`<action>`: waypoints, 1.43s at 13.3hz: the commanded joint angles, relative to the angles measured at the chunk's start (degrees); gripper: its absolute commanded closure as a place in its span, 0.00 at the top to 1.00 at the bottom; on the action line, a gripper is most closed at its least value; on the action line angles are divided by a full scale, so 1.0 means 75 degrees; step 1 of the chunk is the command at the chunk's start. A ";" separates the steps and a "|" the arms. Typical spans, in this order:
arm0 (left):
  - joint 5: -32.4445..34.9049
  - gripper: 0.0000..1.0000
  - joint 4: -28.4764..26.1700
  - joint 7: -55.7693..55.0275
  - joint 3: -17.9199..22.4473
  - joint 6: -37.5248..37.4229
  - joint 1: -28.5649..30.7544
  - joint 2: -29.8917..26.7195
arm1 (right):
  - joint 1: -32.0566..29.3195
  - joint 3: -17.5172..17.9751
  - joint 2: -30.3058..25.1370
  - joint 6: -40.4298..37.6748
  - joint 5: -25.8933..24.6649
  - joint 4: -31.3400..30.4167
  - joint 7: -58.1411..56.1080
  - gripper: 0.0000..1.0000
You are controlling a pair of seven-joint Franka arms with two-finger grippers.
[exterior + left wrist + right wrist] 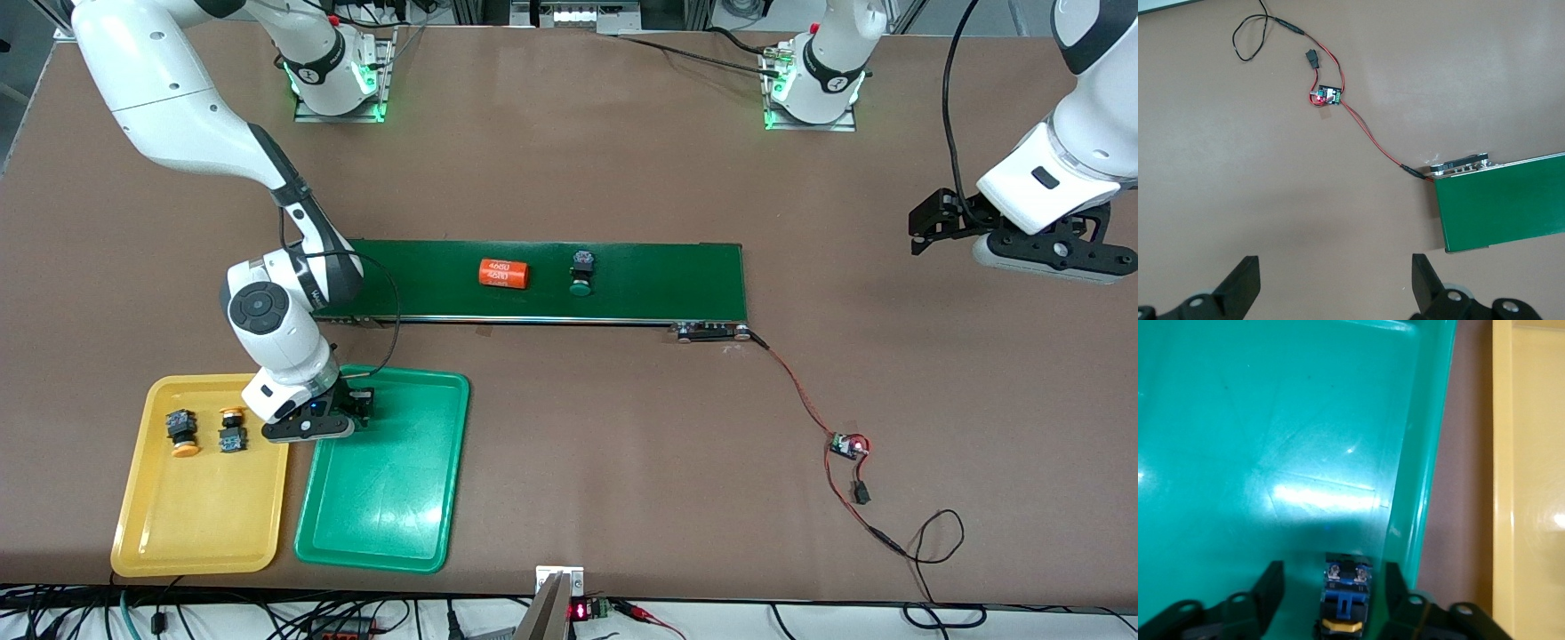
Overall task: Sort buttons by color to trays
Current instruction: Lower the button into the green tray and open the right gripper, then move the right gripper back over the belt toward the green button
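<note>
Sorting in progress, placement stage. The right gripper [356, 413] sits low in the green tray [391, 524], at the corner farthest from the front camera and next to the yellow tray [200, 533]. In the right wrist view its fingers [1271, 587] are parted, with a gap on each side of a dark-bodied button [1345, 600] that appears to rest on the tray floor. The button is therefore judged set down rather than gripped. Its cap colour cannot be made out.

Two yellow-capped buttons [184, 433] [233, 429] lie in the yellow tray, matched by colour. One green-capped button [582, 274] waits on the dark conveyor belt [658, 280] beside an orange cylinder [504, 274]. It is judged the next item for the green tray.

The left gripper [920, 229] waits, spread wide and empty, over bare table at the left arm's end, clear of the work.
</note>
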 commanded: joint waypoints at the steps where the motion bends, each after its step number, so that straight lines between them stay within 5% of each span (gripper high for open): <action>1: 0.0168 1.00 0.0222 -0.0097 -0.0027 -0.0094 -0.0028 0.0104 | 0.0058 0.0028 -0.0169 0.0007 -0.0059 0.0027 0.0160 1.00; 6: 0.0145 1.00 0.0210 -0.0097 -0.0015 -0.0129 0.0019 0.0104 | 0.0293 0.0132 -0.1574 -0.1162 -0.0035 -0.1096 0.1389 1.00; 12: 0.0144 1.00 0.0210 -0.0097 -0.0015 -0.0118 0.0007 0.0104 | 0.0258 0.1174 -0.3286 -0.1598 0.0996 -0.2843 0.2548 1.00; 17: 0.0144 1.00 0.0210 -0.0097 -0.0015 -0.0094 0.0019 0.0116 | 0.0386 0.2171 -0.3604 -0.1622 0.1008 -0.3313 0.4259 1.00; 19: 0.0144 1.00 0.0210 -0.0097 -0.0015 -0.0094 0.0066 0.0127 | 0.0690 0.2184 -0.3558 -0.1622 0.1008 -0.3325 0.4531 1.00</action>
